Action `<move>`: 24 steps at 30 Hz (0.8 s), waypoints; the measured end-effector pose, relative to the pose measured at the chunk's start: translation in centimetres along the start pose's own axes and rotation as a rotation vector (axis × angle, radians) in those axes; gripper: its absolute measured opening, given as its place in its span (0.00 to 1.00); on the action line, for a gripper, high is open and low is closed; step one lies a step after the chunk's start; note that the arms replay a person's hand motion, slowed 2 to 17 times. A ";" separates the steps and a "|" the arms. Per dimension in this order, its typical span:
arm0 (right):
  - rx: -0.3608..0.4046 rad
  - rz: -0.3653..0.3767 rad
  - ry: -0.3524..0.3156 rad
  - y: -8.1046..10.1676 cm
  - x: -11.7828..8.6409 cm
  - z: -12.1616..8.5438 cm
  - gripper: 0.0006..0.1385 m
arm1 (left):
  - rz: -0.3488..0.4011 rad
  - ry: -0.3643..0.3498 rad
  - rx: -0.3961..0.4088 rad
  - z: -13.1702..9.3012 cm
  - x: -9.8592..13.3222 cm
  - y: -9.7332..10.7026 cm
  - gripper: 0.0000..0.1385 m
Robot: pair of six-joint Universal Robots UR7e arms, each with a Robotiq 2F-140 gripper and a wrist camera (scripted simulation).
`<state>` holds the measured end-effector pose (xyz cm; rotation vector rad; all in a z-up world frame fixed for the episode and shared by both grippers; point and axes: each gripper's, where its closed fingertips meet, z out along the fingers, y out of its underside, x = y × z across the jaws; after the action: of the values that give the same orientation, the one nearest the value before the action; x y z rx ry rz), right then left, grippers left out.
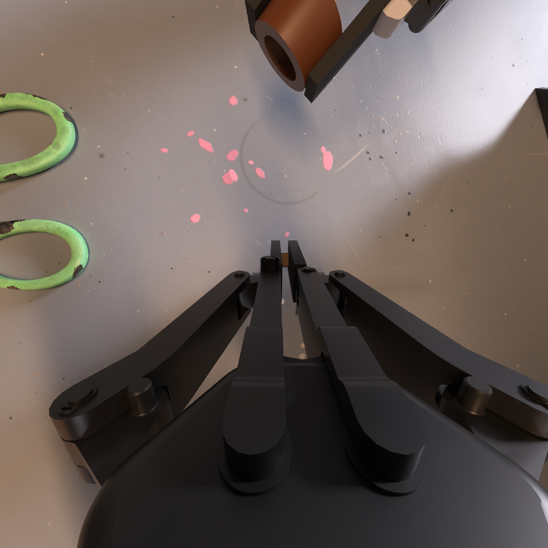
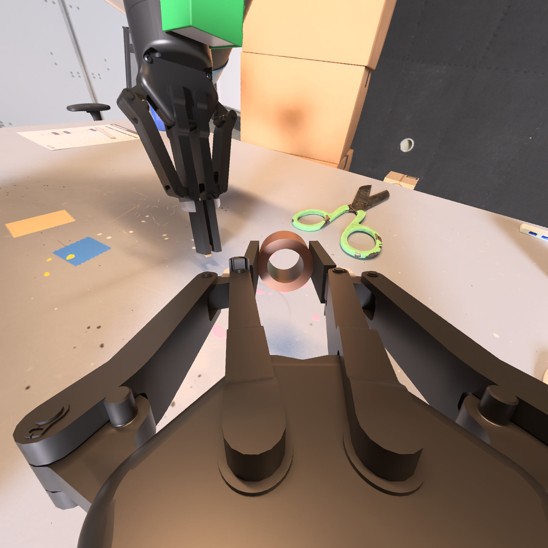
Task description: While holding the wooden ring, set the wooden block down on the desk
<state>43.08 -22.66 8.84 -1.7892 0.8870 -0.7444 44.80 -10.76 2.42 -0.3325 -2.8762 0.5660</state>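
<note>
My right gripper (image 2: 284, 255) is shut on the wooden ring (image 2: 285, 261), a short brown tube held above the desk (image 2: 118, 296). The ring also shows at the top of the left wrist view (image 1: 293, 50), between the right gripper's fingers (image 1: 326, 71). My left gripper (image 1: 284, 252) is shut on a small wooden block (image 1: 285, 259), of which only a thin brown sliver shows between the pads. In the right wrist view the left gripper (image 2: 207, 252) points down, its tips just above the desk, with the block's pale end (image 2: 208, 253) showing at the tips.
Green-handled scissors (image 2: 350, 225) lie on the desk right of the ring; their handle loops show at the left of the left wrist view (image 1: 35, 136). Pink paint spots (image 1: 231, 175) mark the desk. Cardboard boxes (image 2: 302, 89), orange and blue patches (image 2: 80, 250) and a paper sheet (image 2: 77, 136) lie farther off.
</note>
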 end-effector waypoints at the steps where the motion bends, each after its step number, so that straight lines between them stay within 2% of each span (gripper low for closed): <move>1: 0.000 0.000 0.000 0.0 0.0 0.0 0.32 | 0.002 -0.001 -0.001 0.0 0.0 0.0 0.05; 14: -0.003 -0.001 0.000 0.1 0.0 0.1 0.32 | 0.012 -0.043 -0.019 0.5 -0.6 0.6 0.05; 24: -0.008 -0.002 -0.005 0.2 -0.1 0.2 0.32 | 0.007 -0.036 0.010 0.5 -0.3 0.5 0.05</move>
<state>43.16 -22.54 8.61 -1.7991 0.8861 -0.7385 45.02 -10.55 1.75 -0.3348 -2.9062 0.5939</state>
